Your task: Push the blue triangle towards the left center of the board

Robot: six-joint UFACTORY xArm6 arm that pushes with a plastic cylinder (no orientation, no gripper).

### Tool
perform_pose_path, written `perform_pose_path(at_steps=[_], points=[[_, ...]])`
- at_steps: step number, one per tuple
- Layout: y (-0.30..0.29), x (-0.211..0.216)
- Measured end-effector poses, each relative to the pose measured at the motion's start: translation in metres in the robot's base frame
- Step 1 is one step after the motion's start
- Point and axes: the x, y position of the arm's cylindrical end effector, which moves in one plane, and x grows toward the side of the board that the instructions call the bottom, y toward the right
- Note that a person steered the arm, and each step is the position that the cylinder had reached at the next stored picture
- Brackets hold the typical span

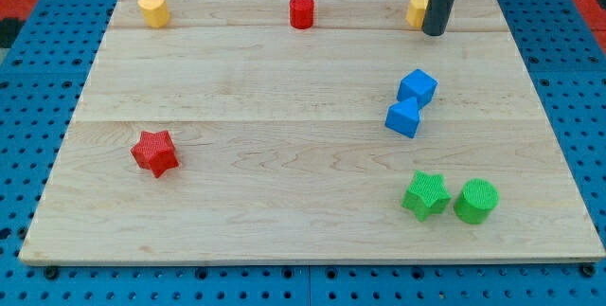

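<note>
The blue triangle lies right of the board's middle, touching a blue cube just above and to its right. My tip is at the view's top right, well above both blue blocks and apart from them. The rod partly hides a yellow block just to its left.
A yellow heart sits at the top left and a red cylinder at the top centre. A red star lies at the left. A green star and a green cylinder sit at the bottom right. The wooden board rests on blue pegboard.
</note>
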Motion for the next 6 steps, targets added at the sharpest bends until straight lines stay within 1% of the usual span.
perform_pose_path(at_steps=[2,3,4,5,6], points=[[-0.004,0.0],[0.039,0.009],[0.07,0.05],[0.084,0.093],[0.066,0.166]])
